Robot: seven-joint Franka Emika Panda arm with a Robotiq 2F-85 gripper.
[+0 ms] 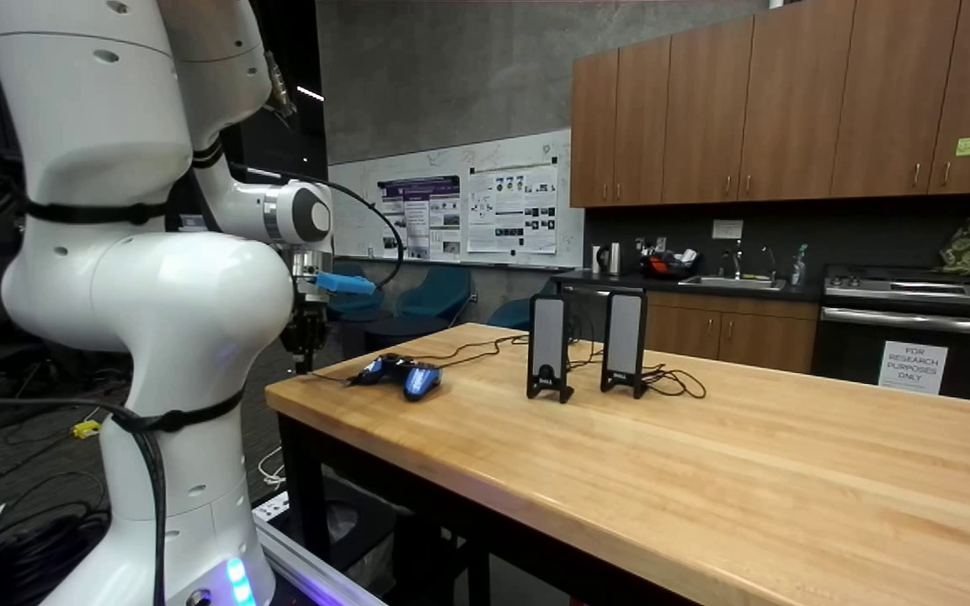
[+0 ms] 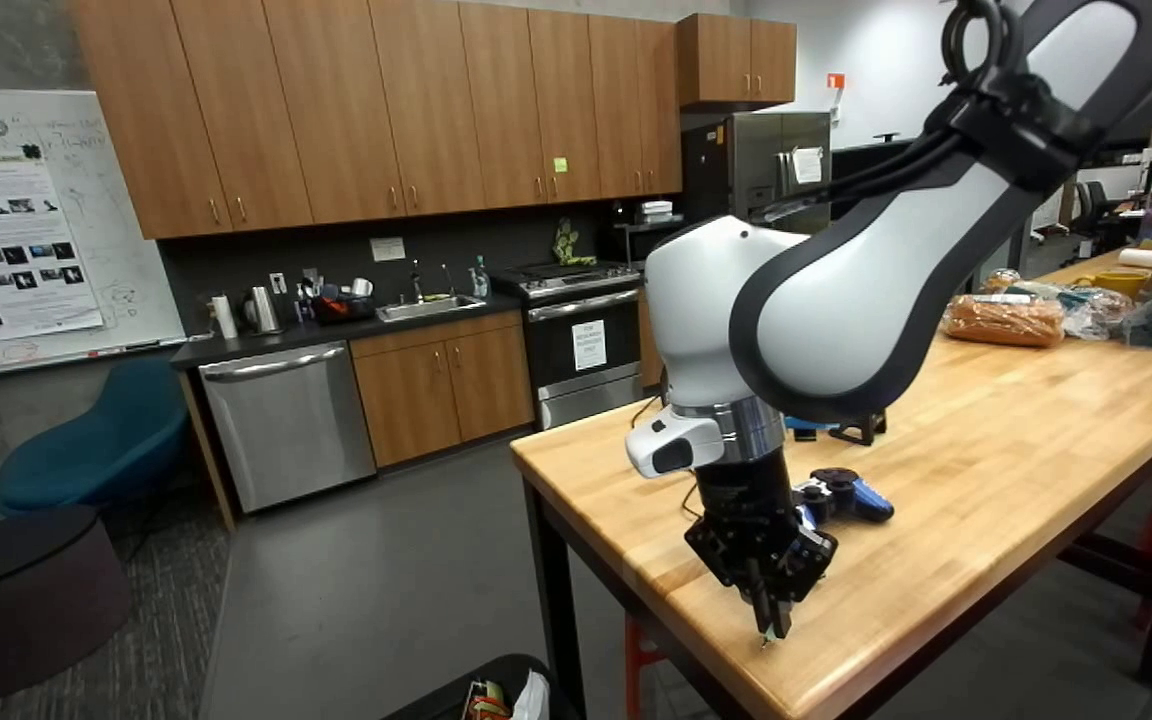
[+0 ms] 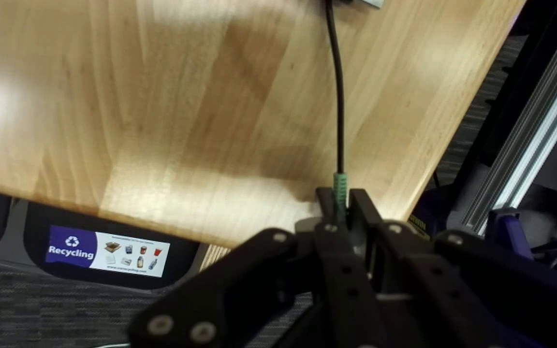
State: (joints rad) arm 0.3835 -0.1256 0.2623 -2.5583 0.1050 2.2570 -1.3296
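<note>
The claw [image 3: 340,194] is nearly closed, pinching a green plug [image 3: 340,183] at a corner of the table [image 2: 1016,460]; from here I can't tell whether the plug touches the wood. A black cable [image 3: 339,96] runs from it across the table, and a game controller [image 2: 868,500] lies farther in from that corner. Gripping looks done to me; release isn't.
</note>
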